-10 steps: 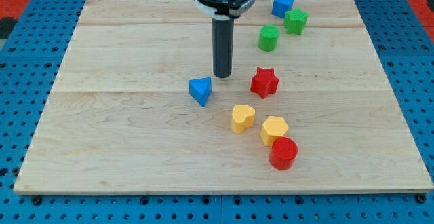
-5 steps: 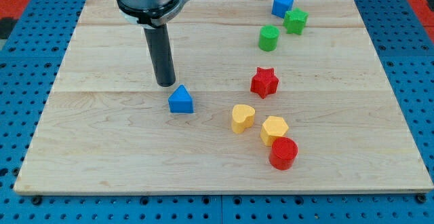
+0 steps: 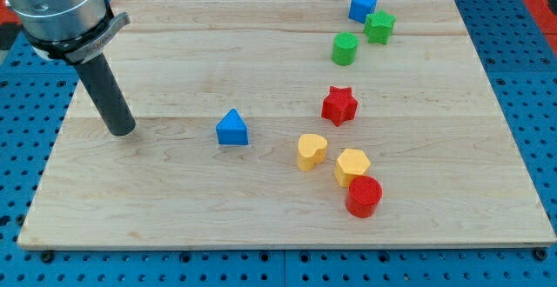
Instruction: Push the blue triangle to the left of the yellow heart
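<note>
The blue triangle [image 3: 231,129] lies near the board's middle, to the left of the yellow heart [image 3: 311,151] with a gap between them, and slightly higher in the view. My tip [image 3: 121,132] rests on the board far to the left of the blue triangle, apart from it, at about the same height in the view. The rod rises up and to the left out of the view's top left corner.
A red star [image 3: 339,105] sits above and right of the heart. A yellow hexagon [image 3: 352,165] and a red cylinder [image 3: 363,196] lie to its lower right. A green cylinder [image 3: 345,49], green star [image 3: 379,27] and blue cube [image 3: 362,6] stand at top right.
My tip swept left across the board, from right of the blue triangle to far left of it. The triangle was pushed a little left and turned, then stayed put.
</note>
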Robot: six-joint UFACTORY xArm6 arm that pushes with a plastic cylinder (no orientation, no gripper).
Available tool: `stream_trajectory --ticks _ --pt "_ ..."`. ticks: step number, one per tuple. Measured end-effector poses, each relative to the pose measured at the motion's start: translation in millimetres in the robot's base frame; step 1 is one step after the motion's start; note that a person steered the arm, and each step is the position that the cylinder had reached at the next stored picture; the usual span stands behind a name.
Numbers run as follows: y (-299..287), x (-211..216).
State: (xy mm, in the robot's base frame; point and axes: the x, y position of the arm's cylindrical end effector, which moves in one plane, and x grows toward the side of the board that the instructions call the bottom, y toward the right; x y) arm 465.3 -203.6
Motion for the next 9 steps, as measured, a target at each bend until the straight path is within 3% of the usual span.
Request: stream_trajectory --ticks 2,4,7,8,9 --pt "3 1" --pt "20 33" --pt "161 33" --pt "200 16" --pt "175 -27"
